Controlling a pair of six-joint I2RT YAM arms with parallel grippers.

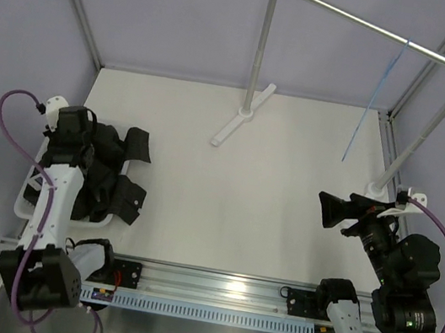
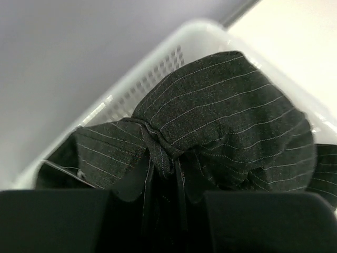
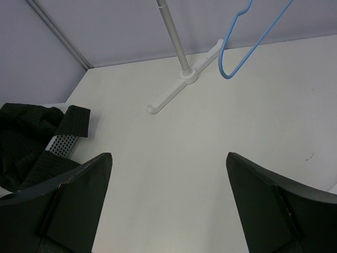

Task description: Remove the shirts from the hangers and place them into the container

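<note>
Between narrow jaws of left pincer (image 2: 164,211), black shirt (image 2: 226,116) fold seemingly pinched, bulk in basket (image 2: 131,89), sleeves draped over rim. Release now risks overhang dragging cloth onto worktop (image 1: 269,191); right pincer (image 3: 168,200) wide, empty, hanger (image 3: 226,77) bare.

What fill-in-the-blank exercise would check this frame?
The left gripper is shut on the black pinstriped cloth shirt, bunched ____ the white perforated plastic basket.
The right gripper is ____ and holds nothing.
The thin light-blue wire hanger hangs on the silver metal rail with ____ shirt on it.
Missing: inside; open; no
</note>
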